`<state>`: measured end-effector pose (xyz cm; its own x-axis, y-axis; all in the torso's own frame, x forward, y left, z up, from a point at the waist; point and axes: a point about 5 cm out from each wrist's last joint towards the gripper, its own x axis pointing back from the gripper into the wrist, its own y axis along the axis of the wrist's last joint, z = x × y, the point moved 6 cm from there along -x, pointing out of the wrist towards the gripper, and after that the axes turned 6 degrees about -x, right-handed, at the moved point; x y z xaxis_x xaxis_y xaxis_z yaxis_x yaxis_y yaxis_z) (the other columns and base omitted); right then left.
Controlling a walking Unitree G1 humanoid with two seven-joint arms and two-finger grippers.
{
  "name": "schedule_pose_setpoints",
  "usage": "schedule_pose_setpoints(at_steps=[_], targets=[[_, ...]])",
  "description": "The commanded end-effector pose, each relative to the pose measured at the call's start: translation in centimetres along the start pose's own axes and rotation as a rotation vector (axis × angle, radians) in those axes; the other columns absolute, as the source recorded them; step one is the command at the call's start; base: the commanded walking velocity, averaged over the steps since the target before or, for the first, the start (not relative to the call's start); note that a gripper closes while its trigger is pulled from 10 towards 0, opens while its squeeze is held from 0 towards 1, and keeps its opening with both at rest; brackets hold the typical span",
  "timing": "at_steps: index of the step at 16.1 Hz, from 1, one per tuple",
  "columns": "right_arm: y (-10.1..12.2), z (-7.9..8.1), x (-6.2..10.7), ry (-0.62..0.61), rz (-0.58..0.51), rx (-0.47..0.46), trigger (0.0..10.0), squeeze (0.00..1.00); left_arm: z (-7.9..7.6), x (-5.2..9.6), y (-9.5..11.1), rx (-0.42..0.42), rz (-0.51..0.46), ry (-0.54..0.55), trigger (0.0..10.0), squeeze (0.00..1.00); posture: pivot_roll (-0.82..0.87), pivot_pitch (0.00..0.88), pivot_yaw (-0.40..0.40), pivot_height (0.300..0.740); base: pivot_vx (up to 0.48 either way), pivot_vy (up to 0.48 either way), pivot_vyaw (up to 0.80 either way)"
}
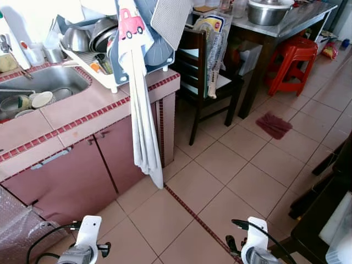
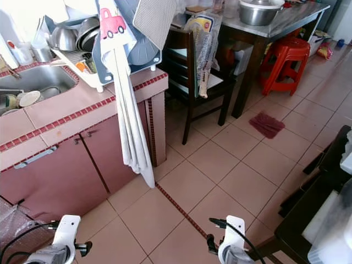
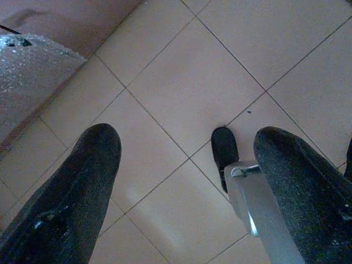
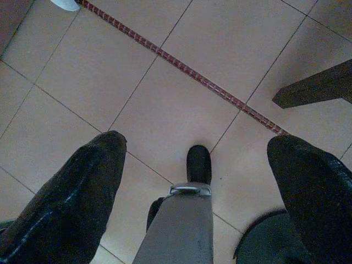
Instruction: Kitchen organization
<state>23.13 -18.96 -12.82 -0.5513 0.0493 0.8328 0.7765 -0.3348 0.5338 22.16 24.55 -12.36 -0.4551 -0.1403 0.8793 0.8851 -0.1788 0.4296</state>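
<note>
**Desk:** What have you got in front of you?

**Me:** I'm standing a little back from the pink tiled bench. The sink is set into it and holds a few dishes. At the bench's corner sits a dish rack loaded with steel bowls and plates, presumably left there to drain beside the sink. A long white towel hangs from the rack almost to the floor, probably draped to dry.

**Desk:** And the arms?

**Me:** Both hang low and idle. In the left wrist view the left gripper has its fingers spread wide with bare floor tile between them and nothing held. The right gripper is the same: fingers wide apart, empty, above the red tile strip.

**Desk:** What else is nearby?

**Me:** Past the bench end stands a dark wooden chair with a bag draped over its back, then a steel-topped table carrying a big metal pot. A red plastic stool is tucked under it, and a red rag lies on the floor.

**Desk:** How far along?

**Me:** I'd judge nothing is in hand yet. I need to step closer before reaching.
</note>
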Motion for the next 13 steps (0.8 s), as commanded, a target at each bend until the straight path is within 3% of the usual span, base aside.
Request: schedule_pose_setpoints(at_steps=[1,2,3,9,10,11,12,13], targets=[[8.1,5.3,-0.1,0.092,-0.156,0.094,10.0,0.0,-1.9,0.6,9.0,0.066,-0.259,-0.007,10.0,0.0,-0.04,0.0,-0.044,0.74,0.0,0.0,0.0],[8.1,5.3,-0.1,0.092,-0.156,0.094,10.0,0.0,-1.9,0.6,9.0,0.066,-0.259,-0.007,10.0,0.0,-0.04,0.0,-0.044,0.74,0.0,0.0,0.0],[7.3,4.8,-0.2,0.072,-0.128,0.151,10.0,0.0,-2.9,0.4,7.8,-0.023,-0.221,-0.027,10.0,0.0,-0.06,0.0,-0.064,0.74,0.0,0.0,0.0],[7.7,4.8,-0.1,0.063,-0.135,0.164,10.0,0.0,-2.6,0.5,8.4,-0.055,-0.247,0.002,10.0,0.0,-0.04,0.0,-0.067,0.74,0.0,0.0,0.0],[8.5,4.8,0.0,0.058,-0.167,0.177,10.0,0.0,-2.5,1.0,10.4,-0.106,-0.33,0.01,10.0,0.0,-0.05,0.0,-0.059,0.74,0.0,0.0,0.0],[10.7,5.8,0.4,0.113,-0.234,0.135,10.0,0.0,-2.8,1.8,13.1,-0.084,-0.416,-0.031,10.0,0.0,-0.05,0.0,-0.051,0.74,0.0,0.0,0.0],[12.1,6.0,0.7,0.132,-0.277,0.117,10.0,0.0,-2.5,2.1,14.2,-0.061,-0.454,-0.039,10.0,0.0,-0.06,0.0,-0.048,0.74,0.0,0.0,0.0],[15.4,6.2,1.5,0.166,-0.369,0.077,10.0,0.0,-1.7,3.1,16.3,-0.079,-0.546,-0.043,10.0,0.03,-0.09,0.0,-0.033,0.74,0.0,0.0,0.0]])
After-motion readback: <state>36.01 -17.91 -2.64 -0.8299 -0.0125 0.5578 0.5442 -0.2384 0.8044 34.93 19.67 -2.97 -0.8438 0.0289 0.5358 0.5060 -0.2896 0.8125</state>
